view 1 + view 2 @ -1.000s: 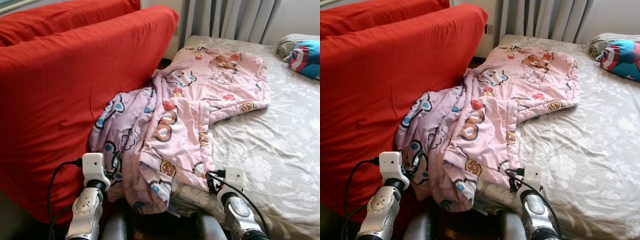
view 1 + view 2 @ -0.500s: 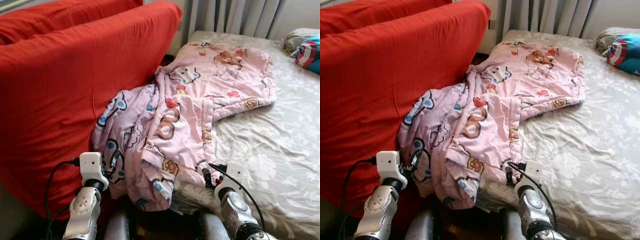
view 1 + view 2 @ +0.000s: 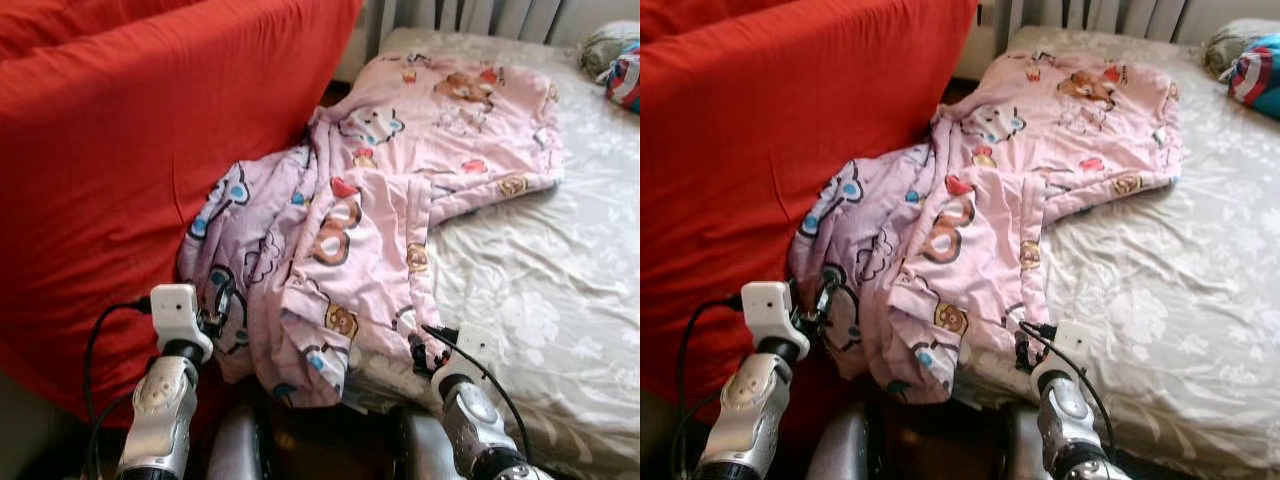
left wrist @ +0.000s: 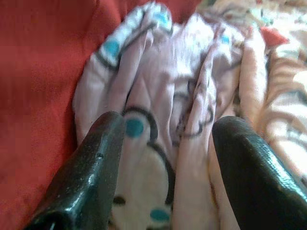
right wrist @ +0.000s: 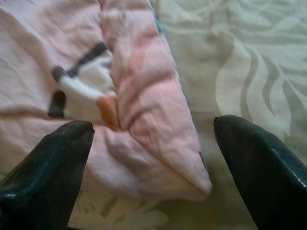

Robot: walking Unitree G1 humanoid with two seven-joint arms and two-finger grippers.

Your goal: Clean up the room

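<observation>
left eye view: pink quilt (image 3: 390, 210) slumps off the bed (image 3: 560, 300) against the red sofa (image 3: 120, 160). left gripper (image 4: 165, 158) gapes wide at its sofa-side folds, right gripper (image 5: 151, 158) wide around its bed-side corner, likely to lift both ends.

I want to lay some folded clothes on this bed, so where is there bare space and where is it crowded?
The bed sheet is bare right of the pink blanket, up to the pillow at the head. The left side is crowded: the blanket bunches against the red couch, with the left gripper and right gripper open at its lower edge.
</observation>
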